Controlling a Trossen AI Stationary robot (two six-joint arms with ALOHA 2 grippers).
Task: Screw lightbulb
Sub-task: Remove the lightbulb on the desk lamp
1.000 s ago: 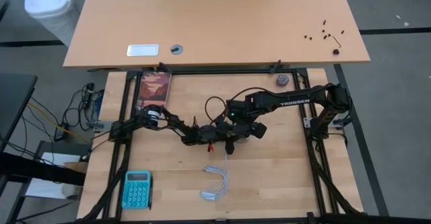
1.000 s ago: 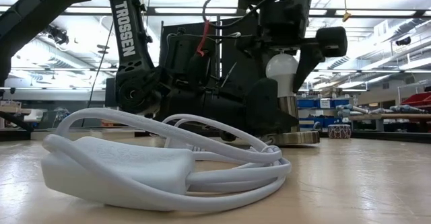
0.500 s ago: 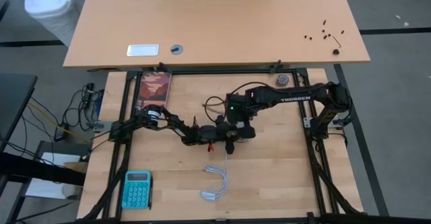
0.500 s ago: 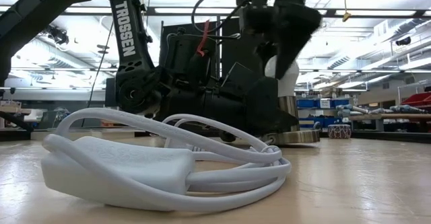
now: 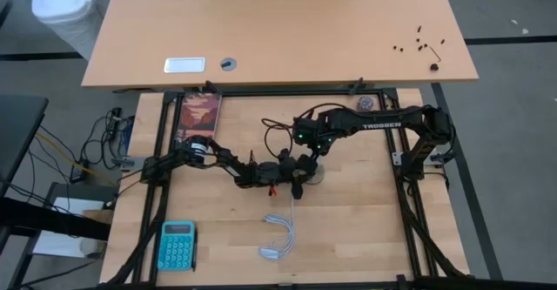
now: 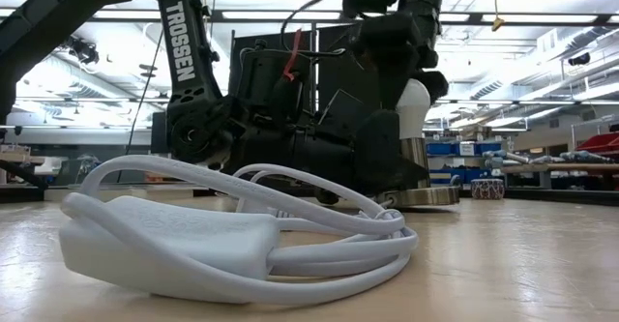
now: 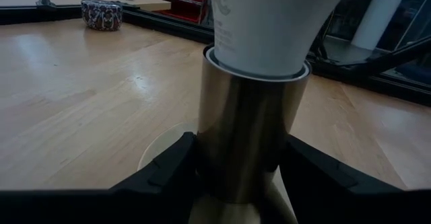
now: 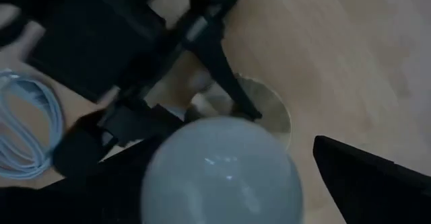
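A lab or workshop: ceiling strip lights (image 6: 542,17) and shelves of bins (image 6: 464,149) beyond the table.

Bright even overhead light, glare on table (image 7: 81,96), right wrist view blurred

You've got a pale wooden counter (image 5: 365,229) in a black metal frame (image 5: 161,142), second tan desk (image 5: 278,20) behind, grey floor (image 5: 513,107), bright ceiling strip lights (image 6: 542,17).
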